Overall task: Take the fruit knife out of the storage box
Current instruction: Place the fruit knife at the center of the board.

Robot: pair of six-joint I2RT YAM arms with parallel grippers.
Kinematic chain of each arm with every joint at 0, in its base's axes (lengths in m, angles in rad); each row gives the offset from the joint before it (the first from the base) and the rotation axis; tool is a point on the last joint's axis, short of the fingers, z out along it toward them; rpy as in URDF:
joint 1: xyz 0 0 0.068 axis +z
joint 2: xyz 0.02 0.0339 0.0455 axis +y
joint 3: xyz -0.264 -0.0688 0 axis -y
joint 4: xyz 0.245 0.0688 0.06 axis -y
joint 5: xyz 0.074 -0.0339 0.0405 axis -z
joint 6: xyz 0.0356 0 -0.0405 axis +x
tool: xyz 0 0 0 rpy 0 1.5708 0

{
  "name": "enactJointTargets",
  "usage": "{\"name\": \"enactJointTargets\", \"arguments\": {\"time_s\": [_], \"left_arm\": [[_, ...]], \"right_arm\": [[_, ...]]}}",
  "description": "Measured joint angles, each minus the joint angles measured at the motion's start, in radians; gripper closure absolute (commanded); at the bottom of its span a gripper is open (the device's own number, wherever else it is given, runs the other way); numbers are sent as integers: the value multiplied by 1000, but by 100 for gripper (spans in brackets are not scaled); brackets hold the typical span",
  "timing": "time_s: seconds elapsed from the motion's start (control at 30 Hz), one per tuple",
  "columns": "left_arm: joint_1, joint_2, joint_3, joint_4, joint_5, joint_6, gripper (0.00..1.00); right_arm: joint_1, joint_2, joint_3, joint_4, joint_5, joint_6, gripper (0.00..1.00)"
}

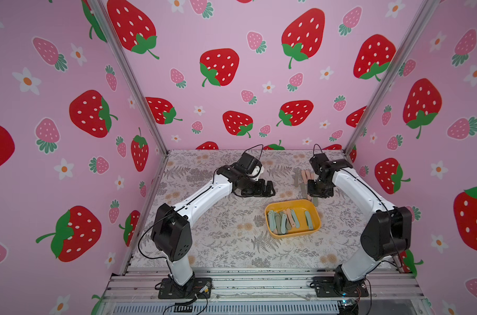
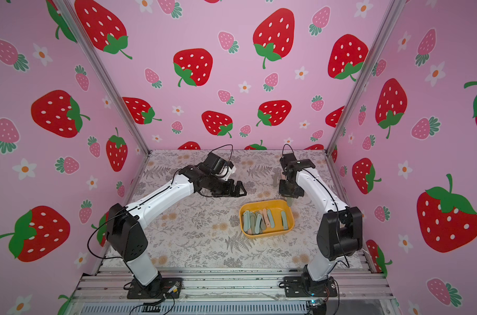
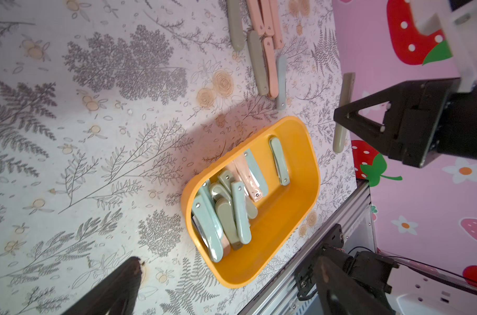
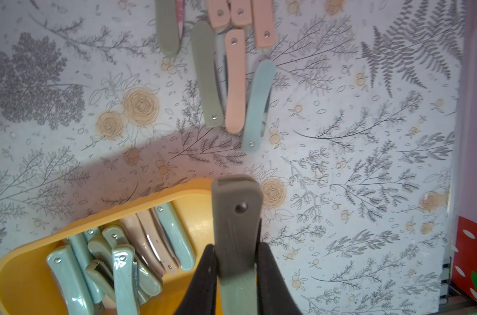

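desk (image 1: 218, 245) has a grey floral cover. storage box (image 1: 294, 234), yellow-orange, sits on it right of centre, nearer the right arm; seen in both top views (image 2: 270, 234). left hand (image 1: 271, 190) hangs above the desk, beyond the box and to its left, fingers spread wide, holding nothing. right hand (image 4: 236, 275) is over the box's far right corner, pinching the fruit knife (image 4: 236, 212).

heap of folded knives (image 1: 282, 222), teal, olive and pink, fills the box's left half. a single teal knife (image 1: 308, 219) lies apart in the right half. loose knives (image 4: 234, 81), pink, olive and pale blue, lie side by side on the desk beyond the box.

the fruit knife is folded with an olive-grey handle, and its rivet end sticks out past the fingertips. it's outside the box, just past the far right rim. can't tell if the tip touches the desk.
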Motion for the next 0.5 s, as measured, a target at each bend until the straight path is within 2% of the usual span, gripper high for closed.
{"name": "enactJointTargets", "arguments": {"time_s": [0.23, 0.5], "left_arm": [[-26, 134, 127, 40, 40, -5, 1], [-38, 235, 188, 66, 80, -24, 1]], "right_arm": [[-110, 129, 11, 37, 26, -31, 82], [-158, 318, 18, 94, 62, -55, 82]]}}
